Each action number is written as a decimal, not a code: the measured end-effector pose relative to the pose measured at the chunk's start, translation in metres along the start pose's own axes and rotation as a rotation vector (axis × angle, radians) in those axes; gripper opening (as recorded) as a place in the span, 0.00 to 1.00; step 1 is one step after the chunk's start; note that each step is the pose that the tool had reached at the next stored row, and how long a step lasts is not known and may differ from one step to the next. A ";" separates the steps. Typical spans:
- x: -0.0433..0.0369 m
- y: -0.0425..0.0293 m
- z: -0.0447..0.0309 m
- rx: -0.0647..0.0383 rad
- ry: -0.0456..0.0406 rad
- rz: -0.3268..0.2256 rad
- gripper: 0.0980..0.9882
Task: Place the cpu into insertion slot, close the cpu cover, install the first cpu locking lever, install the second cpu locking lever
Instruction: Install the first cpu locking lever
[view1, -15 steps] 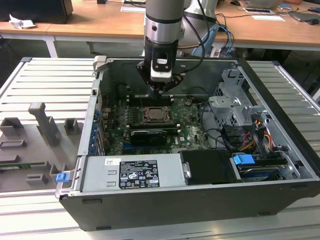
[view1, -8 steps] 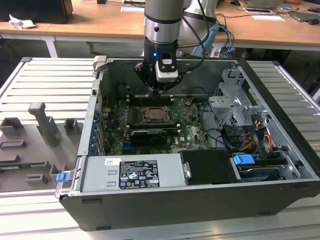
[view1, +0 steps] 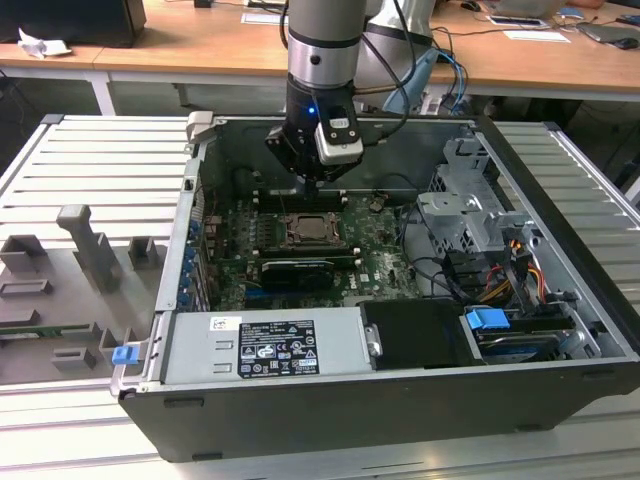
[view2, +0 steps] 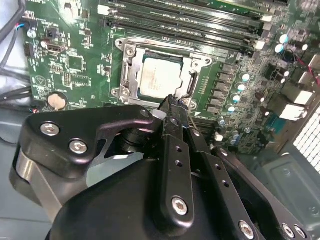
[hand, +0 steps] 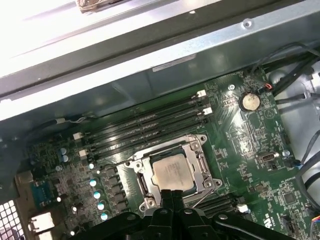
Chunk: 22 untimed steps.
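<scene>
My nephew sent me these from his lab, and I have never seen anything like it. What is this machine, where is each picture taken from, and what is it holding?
It is one robot arm reaching down into an open computer case, which lies on a slatted metal table. The exterior view looks on from off the arm. Both wrist views come from cameras riding near the gripper and look down past it. Inside the case are a green circuit board and a grey power supply. On the board, the cpu, a small silver square, sits in the insertion slot, and the cpu cover lies flat around it. The gripper hangs just over the slot's edge, shut, and seems to hold nothing.
</scene>
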<state>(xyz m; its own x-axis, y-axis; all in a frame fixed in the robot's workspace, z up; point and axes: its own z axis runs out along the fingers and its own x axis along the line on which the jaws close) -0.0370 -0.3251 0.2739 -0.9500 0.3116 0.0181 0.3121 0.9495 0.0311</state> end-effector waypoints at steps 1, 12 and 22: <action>0.0003 -0.0001 0.0001 0.000 0.0003 -0.006 0.01; 0.0009 -0.0003 0.0007 -0.001 0.0031 -0.080 0.01; 0.0023 -0.0009 0.0037 -0.007 0.0107 -0.225 0.01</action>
<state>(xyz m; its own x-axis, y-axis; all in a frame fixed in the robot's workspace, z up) -0.0394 -0.3251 0.2702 -0.9956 0.0914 0.0206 0.0922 0.9948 0.0422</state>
